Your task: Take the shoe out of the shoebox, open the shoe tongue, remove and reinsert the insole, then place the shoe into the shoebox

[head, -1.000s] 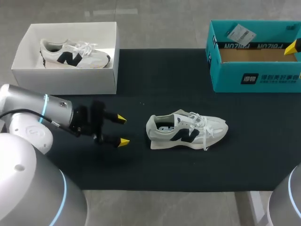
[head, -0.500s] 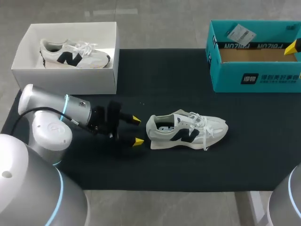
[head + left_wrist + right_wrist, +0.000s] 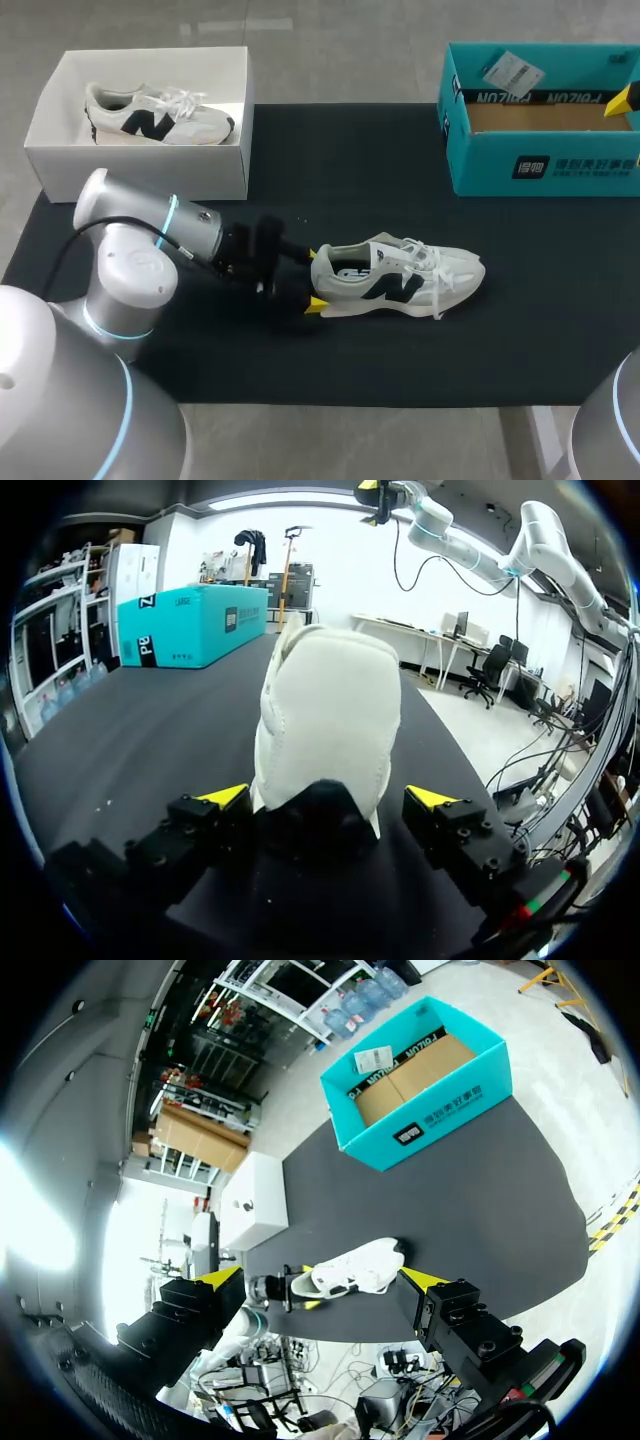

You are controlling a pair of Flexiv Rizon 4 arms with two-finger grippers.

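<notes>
Room is big on the black mat [image 3: 350, 160]: the teal shoebox [image 3: 545, 165] and white shoebox [image 3: 150, 175] sit at its far edges, well apart from the sneaker [image 3: 400, 278] in the middle. We have it out, but tongue [image 3: 388, 248], insole [image 3: 348, 272] and putting back look left to do. Our left gripper [image 3: 328, 798] has fingers apart around the heel [image 3: 325, 720], not pinching; our right gripper [image 3: 322, 1276] hangs high, fingers apart, empty.
</notes>
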